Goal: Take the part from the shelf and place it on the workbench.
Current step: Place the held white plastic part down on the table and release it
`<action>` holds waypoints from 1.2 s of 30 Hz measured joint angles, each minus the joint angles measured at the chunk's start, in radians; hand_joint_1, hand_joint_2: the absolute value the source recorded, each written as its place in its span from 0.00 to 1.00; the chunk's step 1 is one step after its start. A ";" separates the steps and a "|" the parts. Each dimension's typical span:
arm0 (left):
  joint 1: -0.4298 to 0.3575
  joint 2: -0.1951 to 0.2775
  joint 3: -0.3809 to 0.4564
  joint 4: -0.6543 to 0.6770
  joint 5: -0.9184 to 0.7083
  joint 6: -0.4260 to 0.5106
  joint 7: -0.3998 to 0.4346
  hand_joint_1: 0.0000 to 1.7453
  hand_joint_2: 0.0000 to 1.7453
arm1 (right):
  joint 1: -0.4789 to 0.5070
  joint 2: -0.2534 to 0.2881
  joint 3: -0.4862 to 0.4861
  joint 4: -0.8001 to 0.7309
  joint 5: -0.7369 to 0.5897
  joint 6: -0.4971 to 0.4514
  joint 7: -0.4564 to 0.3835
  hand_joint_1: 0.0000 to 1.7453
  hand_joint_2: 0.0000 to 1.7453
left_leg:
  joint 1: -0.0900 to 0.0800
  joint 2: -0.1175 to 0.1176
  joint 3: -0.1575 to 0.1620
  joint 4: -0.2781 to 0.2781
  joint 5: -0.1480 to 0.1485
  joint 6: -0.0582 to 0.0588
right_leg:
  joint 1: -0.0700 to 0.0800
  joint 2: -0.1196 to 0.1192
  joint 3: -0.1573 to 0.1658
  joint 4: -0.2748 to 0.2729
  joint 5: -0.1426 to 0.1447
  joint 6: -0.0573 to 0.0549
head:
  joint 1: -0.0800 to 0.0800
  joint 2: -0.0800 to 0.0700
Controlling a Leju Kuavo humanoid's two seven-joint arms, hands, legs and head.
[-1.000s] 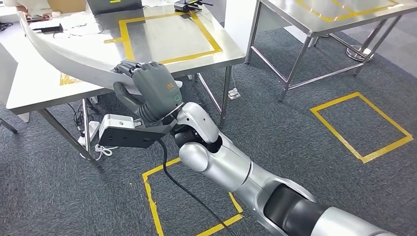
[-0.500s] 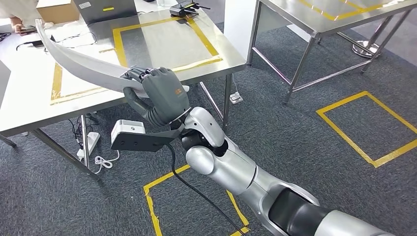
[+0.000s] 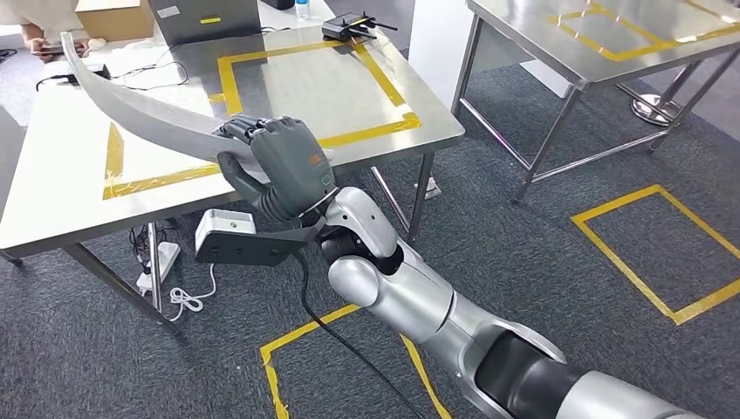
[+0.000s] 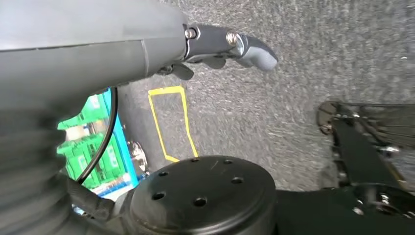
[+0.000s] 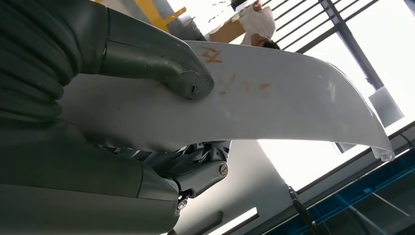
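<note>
The part point(image 3: 148, 113) is a long, curved, pale grey panel. My right hand point(image 3: 281, 166) grips it near one end, and its far tip reaches toward the back left corner of the workbench point(image 3: 297, 83). It hangs above the steel workbench top, over yellow tape lines point(image 3: 157, 182). In the right wrist view the thumb point(image 5: 161, 63) presses on one face of the part point(image 5: 274, 103) and the fingers point(image 5: 195, 171) wrap the other face. My left hand point(image 4: 195, 41) hangs over grey carpet, its fingers point(image 4: 244, 46) stretched out and holding nothing.
A cardboard box point(image 3: 109, 16), a grey case point(image 3: 205, 17) and a black device point(image 3: 349, 30) stand at the workbench's far edge, where a person point(image 3: 39, 22) is. A second steel table point(image 3: 611, 44) stands to the right. Yellow squares point(image 3: 663, 253) mark the carpet.
The whole picture has shifted, so the camera moved: the workbench now lies closer and further right. The part stays gripped in my right hand and reaches over more of the bench top.
</note>
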 joint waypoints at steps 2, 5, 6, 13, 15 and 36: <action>-0.001 -0.001 0.000 0.000 0.001 0.000 -0.001 0.00 1.00 | 0.001 -0.001 0.000 0.002 -0.001 -0.001 -0.003 1.00 1.00 | -0.004 -0.004 0.025 0.003 -0.025 -0.007 | 0.007 0.002 0.022 -0.112 0.110 -0.013 | -0.001 0.000; -0.004 -0.001 0.000 -0.001 0.002 0.000 -0.003 0.00 1.00 | 0.003 -0.002 -0.001 0.003 -0.001 -0.007 -0.006 1.00 1.00 | -0.008 -0.008 0.044 0.016 -0.040 -0.023 | 0.007 0.005 0.046 -0.149 0.150 -0.024 | -0.003 0.000; -0.004 0.000 0.000 -0.001 0.002 0.001 -0.004 0.00 1.00 | 0.003 -0.002 -0.002 0.002 -0.001 -0.010 -0.007 1.00 1.00 | -0.009 -0.008 0.038 0.038 -0.032 -0.028 | 0.005 0.005 0.057 -0.151 0.146 -0.029 | -0.002 0.000; -0.001 0.002 0.000 -0.002 0.003 0.004 -0.009 0.00 1.00 | 0.026 -0.002 -0.003 0.002 -0.001 -0.029 -0.016 1.00 1.00 | 0.003 0.006 -0.170 0.279 -0.125 -0.057 | -0.006 0.006 0.137 -0.156 0.080 -0.044 | -0.007 0.000; 0.000 0.004 0.000 -0.002 0.003 0.004 -0.009 0.00 1.00 | 0.034 -0.002 -0.003 0.002 -0.002 -0.036 -0.020 1.00 1.00 | 0.006 0.008 -0.157 0.180 -0.063 -0.059 | -0.010 0.007 0.169 -0.156 0.055 -0.037 | -0.007 0.000; -0.003 -0.002 0.000 -0.002 -0.014 -0.007 -0.005 0.00 1.00 | 0.076 -0.052 -0.024 0.012 -0.021 -0.053 0.003 1.00 1.00 | -0.001 0.001 0.053 0.023 -0.056 -0.029 | 0.013 0.005 0.049 -0.145 0.137 -0.030 | -0.013 0.000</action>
